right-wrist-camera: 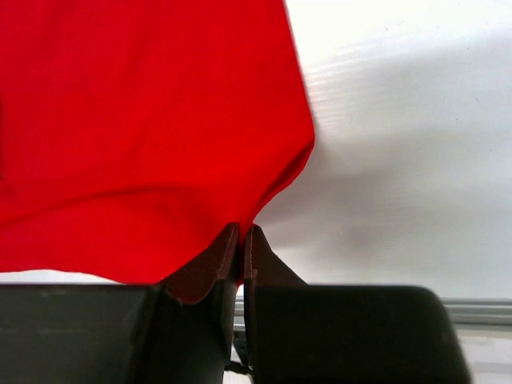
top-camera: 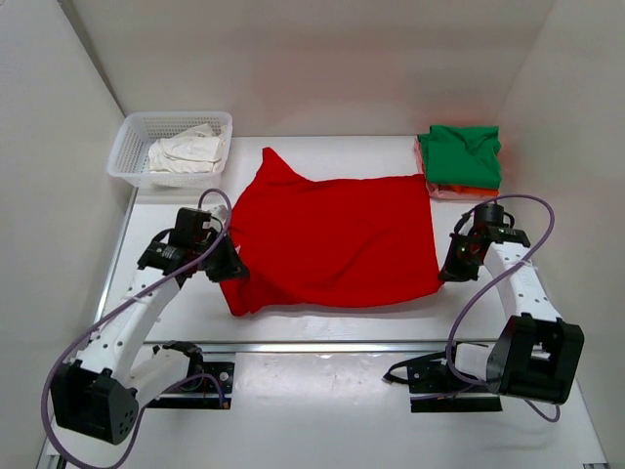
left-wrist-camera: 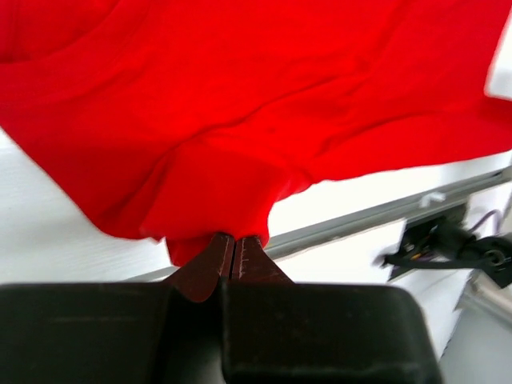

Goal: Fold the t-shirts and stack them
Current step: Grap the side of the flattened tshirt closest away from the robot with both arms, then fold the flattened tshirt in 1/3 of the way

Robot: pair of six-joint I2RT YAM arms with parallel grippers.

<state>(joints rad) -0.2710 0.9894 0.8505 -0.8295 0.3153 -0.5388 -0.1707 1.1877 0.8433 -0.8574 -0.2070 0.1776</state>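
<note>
The red t-shirt [top-camera: 332, 239] is spread across the middle of the table, one sleeve pointing to the far left. My left gripper [top-camera: 232, 272] is shut on its near left edge; in the left wrist view the red cloth [left-wrist-camera: 240, 120] bunches at my closed gripper [left-wrist-camera: 233, 240]. My right gripper [top-camera: 447, 274] is shut on the near right corner; in the right wrist view the cloth [right-wrist-camera: 144, 136] runs into my closed gripper [right-wrist-camera: 242, 232]. A folded green t-shirt [top-camera: 464, 154] lies on a salmon-pink one [top-camera: 439, 191] at the far right. An off-white t-shirt [top-camera: 186, 153] lies in the basket.
The white mesh basket [top-camera: 127, 147] stands at the far left corner. White walls enclose the table on three sides. A metal rail [top-camera: 322, 344] runs along the near edge, with the arm bases and cables in front of it.
</note>
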